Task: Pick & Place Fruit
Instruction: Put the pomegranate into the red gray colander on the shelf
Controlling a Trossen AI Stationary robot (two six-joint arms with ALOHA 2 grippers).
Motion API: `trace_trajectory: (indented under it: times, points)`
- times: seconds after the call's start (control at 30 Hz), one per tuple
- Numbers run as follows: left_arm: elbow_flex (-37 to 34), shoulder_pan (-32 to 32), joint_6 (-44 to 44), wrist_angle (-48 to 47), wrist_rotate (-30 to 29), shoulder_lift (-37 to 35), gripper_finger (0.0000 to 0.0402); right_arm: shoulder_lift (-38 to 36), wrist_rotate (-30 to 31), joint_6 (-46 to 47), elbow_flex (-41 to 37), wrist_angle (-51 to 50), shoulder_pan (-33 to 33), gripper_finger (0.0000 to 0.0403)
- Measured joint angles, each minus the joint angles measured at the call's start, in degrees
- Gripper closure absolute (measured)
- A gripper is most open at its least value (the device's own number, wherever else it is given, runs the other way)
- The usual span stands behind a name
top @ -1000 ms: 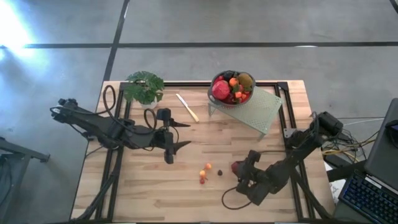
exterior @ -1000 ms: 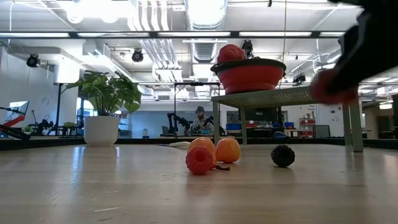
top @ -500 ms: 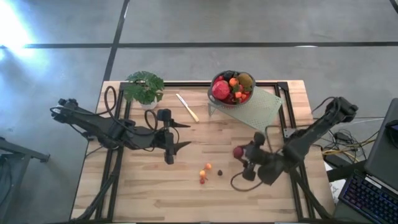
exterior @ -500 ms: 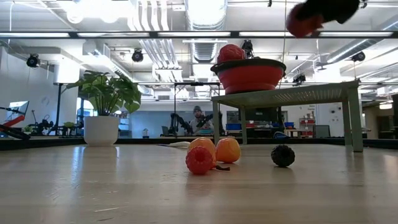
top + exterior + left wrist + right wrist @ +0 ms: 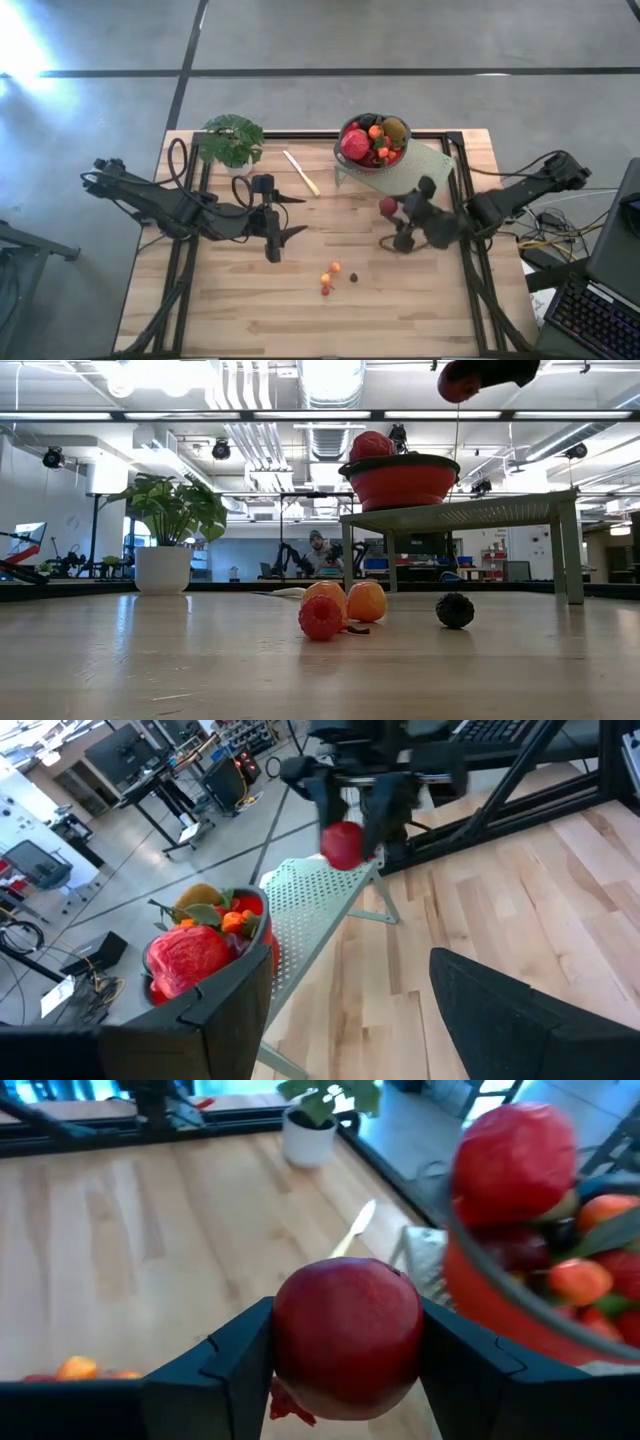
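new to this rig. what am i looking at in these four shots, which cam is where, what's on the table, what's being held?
Two dark robot arms work at a wooden table. One camera looks straight down, one sits at table-top height, and one rides on each wrist.

The right gripper is raised and shut on a red fruit, close to the bowl of fruit, which stands on a pale perforated stand. The left gripper waits open above the table's left half, holding nothing.

On the table: a potted plant, a pale knife, and near the middle a few small orange and red fruits with a small dark one beside them.
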Motion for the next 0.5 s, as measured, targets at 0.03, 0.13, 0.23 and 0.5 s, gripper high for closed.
trace_trajectory:
  times: [0.03, 0.13, 0.23, 0.5]
  points:
    - [0.0, 0.0, 0.0, 0.0, 0.0, 0.0, 0.0128, -0.7, -0.2, -1.1, 0.0, 0.0, -1.2, 0.02]
    - [0.0, 0.0, -0.5, 0.0, 0.0, 0.0, 0.0128, -2.8, -0.4, -3.8, 0.0, 0.2, -5.3, 0.02]
    - [0.0, 0.0, -1.0, 0.0, 0.0, 0.0, 0.0129, -3.9, -1.2, -6.5, 0.0, 1.0, -9.9, 0.0204]
    - [0.0, 0.0, -1.9, 0.1, 0.0, 0.0, 0.0128, -4.9, -13.0, -12.7, 0.0, 7.2, -23.5, 0.0197]
